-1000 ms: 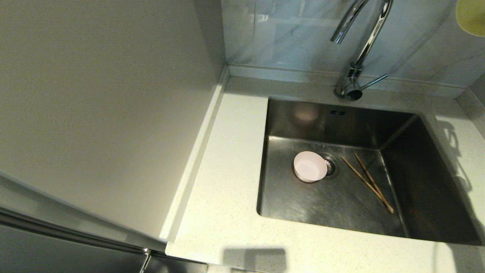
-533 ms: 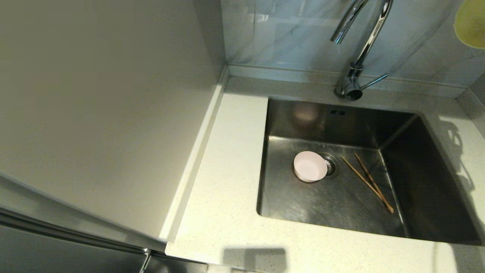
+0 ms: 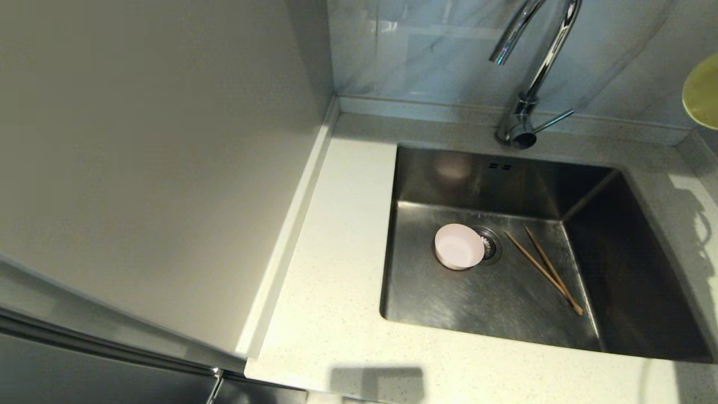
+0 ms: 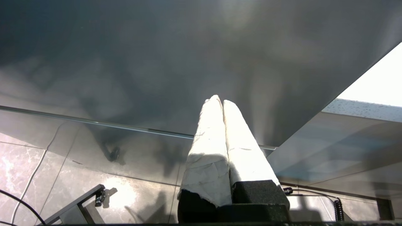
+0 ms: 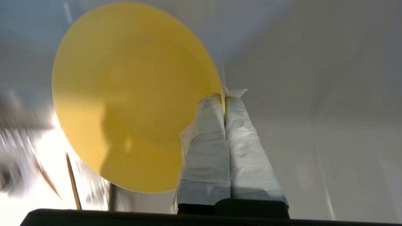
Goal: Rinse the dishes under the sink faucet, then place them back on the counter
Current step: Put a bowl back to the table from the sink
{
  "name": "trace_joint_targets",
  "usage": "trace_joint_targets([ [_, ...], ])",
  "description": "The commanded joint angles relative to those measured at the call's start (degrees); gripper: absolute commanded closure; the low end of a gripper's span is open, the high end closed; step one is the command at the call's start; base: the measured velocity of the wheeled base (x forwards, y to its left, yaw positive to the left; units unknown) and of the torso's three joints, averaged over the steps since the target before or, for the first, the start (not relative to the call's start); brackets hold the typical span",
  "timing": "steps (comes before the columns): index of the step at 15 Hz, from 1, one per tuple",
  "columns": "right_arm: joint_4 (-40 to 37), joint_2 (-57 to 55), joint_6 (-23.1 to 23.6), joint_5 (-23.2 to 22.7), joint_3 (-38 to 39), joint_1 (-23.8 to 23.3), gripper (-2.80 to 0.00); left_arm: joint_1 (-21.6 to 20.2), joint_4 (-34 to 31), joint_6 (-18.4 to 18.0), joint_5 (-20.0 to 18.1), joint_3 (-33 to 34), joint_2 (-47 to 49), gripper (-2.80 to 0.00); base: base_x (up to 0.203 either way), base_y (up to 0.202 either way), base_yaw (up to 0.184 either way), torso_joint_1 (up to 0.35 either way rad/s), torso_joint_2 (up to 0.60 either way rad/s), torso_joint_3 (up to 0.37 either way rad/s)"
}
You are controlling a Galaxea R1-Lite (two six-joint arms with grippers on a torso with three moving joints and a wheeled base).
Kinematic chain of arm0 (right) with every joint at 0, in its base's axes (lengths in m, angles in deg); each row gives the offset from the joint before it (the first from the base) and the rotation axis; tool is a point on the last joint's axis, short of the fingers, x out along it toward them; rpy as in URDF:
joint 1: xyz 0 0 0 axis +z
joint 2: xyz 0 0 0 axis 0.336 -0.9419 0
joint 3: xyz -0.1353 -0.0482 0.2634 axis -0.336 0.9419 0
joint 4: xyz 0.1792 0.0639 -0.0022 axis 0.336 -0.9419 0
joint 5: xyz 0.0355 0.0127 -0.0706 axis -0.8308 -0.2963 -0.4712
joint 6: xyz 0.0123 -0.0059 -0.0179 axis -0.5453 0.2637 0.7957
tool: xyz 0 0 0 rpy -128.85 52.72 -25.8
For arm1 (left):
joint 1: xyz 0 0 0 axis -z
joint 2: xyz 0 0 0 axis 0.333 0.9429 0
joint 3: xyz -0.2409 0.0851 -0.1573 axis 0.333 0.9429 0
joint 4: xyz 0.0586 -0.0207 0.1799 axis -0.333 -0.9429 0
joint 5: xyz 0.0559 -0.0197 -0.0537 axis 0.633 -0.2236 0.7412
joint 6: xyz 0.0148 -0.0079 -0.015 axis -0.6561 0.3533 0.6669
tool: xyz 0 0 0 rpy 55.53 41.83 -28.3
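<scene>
My right gripper [image 5: 224, 99] is shut on the rim of the pale-yellow bowl [image 5: 132, 94], held in the air. In the head view only the bowl's edge [image 3: 703, 92] shows at the far right, above the counter [image 3: 336, 314] beside the sink [image 3: 505, 297]; the gripper itself is out of that view. The pale-pink bowl [image 3: 459, 247] sits on the sink floor next to the drain [image 3: 491, 245]. The two chopsticks [image 3: 547, 272] lie on the sink floor to its right. The faucet [image 3: 530, 73] stands behind the sink. My left gripper [image 4: 220, 102] is shut on nothing, parked low beside a cabinet.
A tall pale cabinet panel [image 3: 140, 168] stands left of the counter. Grey marbled wall tile [image 3: 426, 50] runs behind the faucet. The faucet's side lever [image 3: 555, 120] points right.
The yellow bowl has moved down along the right edge of the head view. The pink bowl and the chopsticks have not moved.
</scene>
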Motion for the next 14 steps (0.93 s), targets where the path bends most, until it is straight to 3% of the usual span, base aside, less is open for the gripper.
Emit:
trace_joint_targets([
  [1, -6.2, -0.7, 0.5, 0.0, 0.0, -1.7, 0.00, 0.0, 0.0, 0.0, 0.0, 0.0, -0.2, 0.00, 0.000, 0.000, 0.000, 0.000, 0.00, 0.000],
  [3, -10.2, -1.7, 0.6, 0.2, 0.1, -3.0, 0.00, 0.0, 0.0, 0.0, 0.0, 0.0, -0.2, 0.00, 0.000, 0.000, 0.000, 0.000, 0.00, 0.000],
  [14, -10.0, -10.8, 0.7, 2.7, 2.4, -5.7, 0.00, 0.0, 0.0, 0.0, 0.0, 0.0, -0.2, 0.00, 0.000, 0.000, 0.000, 0.000, 0.00, 0.000],
])
